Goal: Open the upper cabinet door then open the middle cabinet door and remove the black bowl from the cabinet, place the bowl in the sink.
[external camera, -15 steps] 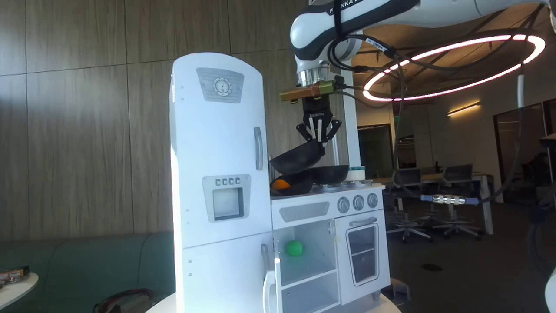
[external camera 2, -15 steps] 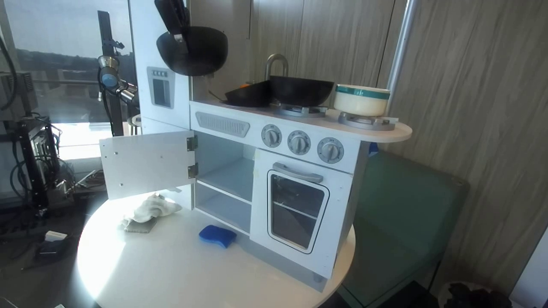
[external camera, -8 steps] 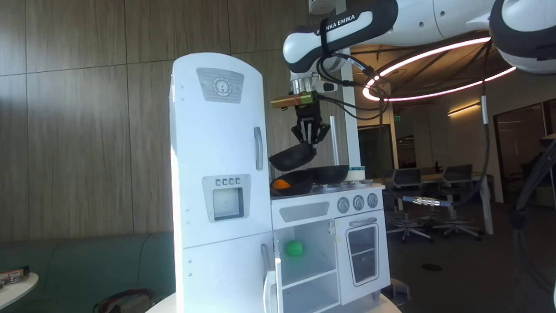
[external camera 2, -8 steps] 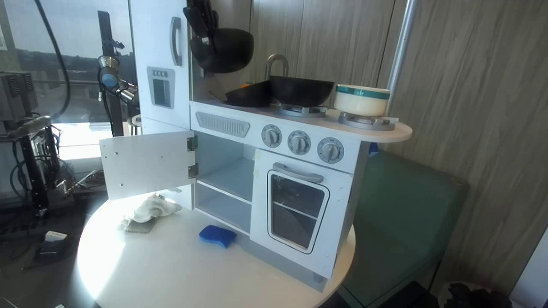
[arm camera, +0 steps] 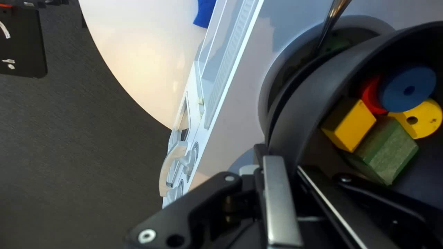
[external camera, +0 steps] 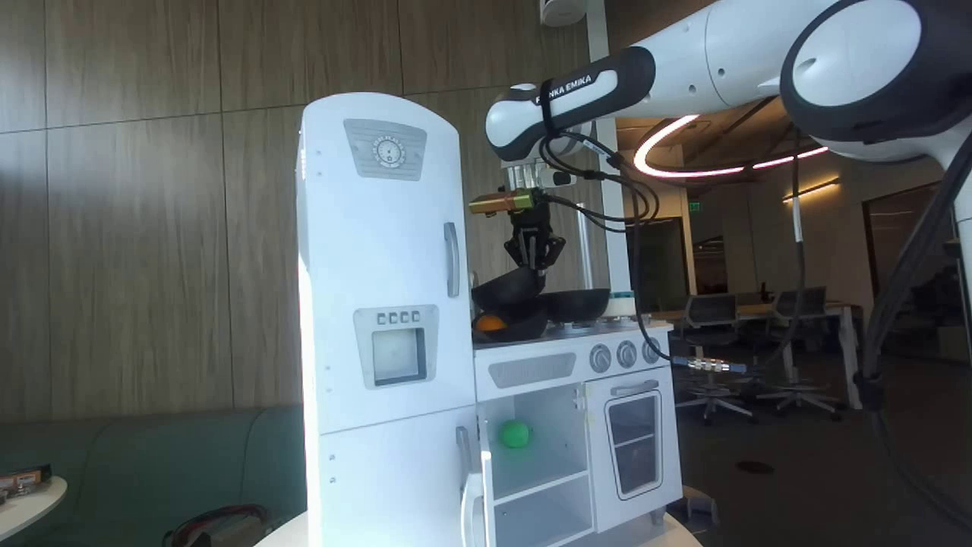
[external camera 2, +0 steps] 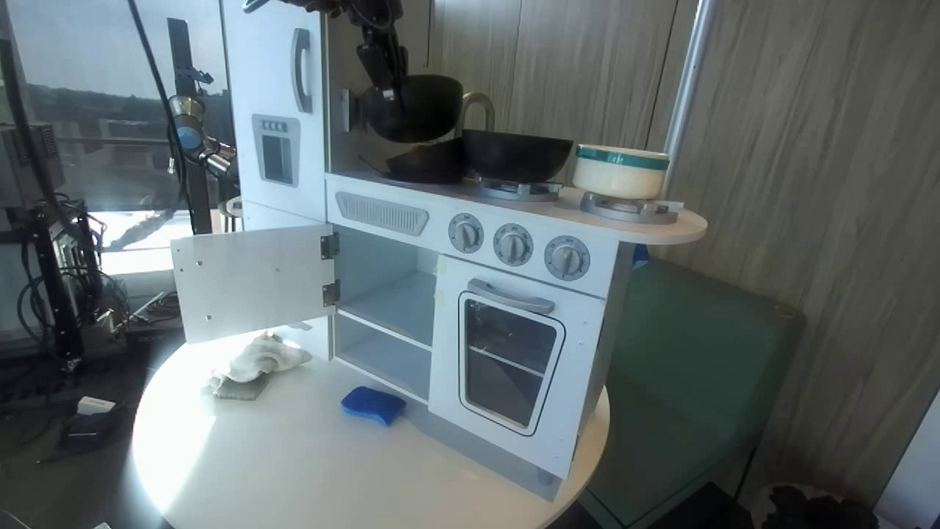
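Hanging by its rim just right of centre in an exterior view, the black bowl (external camera: 505,289) tilts, its lower edge toward the left of the frame. I'd judge it stiff, smooth and hard to break, light enough by itself, but the coloured pieces (arm camera: 391,148) loose inside it, at the right of the wrist view, probably weigh down the side away from the grasp (they look like toy blocks and discs, so spilling worries me more than breakage). The gripper (arm camera: 287,167) is clamped on the bowl's wall, one finger outside and one inside, which seems the right place to take hold: thin to pinch, easy to reach. A smooth wall could pivot between the pads, though, so the next move calls for a slow, level descent. Below sits a black dish (external camera: 524,327), seemingly with an orange item (external camera: 490,323) in it; whether bowl and dish touch I cannot tell. The dish appears to cover part of the round sink (arm camera: 363,21), upper right in the wrist view, so a flat seat there is doubtful. Farther out, what I take for the middle cabinet door (external camera 2: 253,283) stands open at the left of an exterior view; the upper cabinet door (external camera: 383,251) looks closed.
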Controlling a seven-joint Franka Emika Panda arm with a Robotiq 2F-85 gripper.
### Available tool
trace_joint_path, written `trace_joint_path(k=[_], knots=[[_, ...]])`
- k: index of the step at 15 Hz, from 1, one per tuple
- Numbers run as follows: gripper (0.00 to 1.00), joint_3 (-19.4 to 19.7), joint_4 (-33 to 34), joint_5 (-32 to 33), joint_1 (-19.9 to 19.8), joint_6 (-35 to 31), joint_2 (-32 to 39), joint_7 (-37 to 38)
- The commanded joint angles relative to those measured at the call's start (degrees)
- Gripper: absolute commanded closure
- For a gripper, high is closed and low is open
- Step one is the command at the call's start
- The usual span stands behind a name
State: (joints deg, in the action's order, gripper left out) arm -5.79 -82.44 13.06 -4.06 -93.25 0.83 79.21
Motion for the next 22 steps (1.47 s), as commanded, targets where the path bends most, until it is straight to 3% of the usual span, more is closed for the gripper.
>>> trace_joint_path(k=[1, 2, 3, 4, 6, 15, 22], knots=[[0.98, 2.11, 4.93, -0.13, 2.42, -0.26, 4.03, -0.34], [0.95, 2.38, 4.95, -0.62, 2.75, -0.70, 4.46, -0.45], [0.69, 2.58, 4.92, -0.73, 3.11, -1.04, 4.61, -0.34], [0.94, 1.01, 4.01, -0.90, 1.82, -1.81, 4.08, -0.58], [0.64, 1.06, 2.86, -0.83, 1.86, -2.67, 3.33, -0.63], [0.01, 1.38, -0.48, -2.57, 1.20, -4.46, 0.20, -1.15], [0.00, 0.13, -4.32, -3.05, 2.48, -0.85, -5.08, -1.08]])
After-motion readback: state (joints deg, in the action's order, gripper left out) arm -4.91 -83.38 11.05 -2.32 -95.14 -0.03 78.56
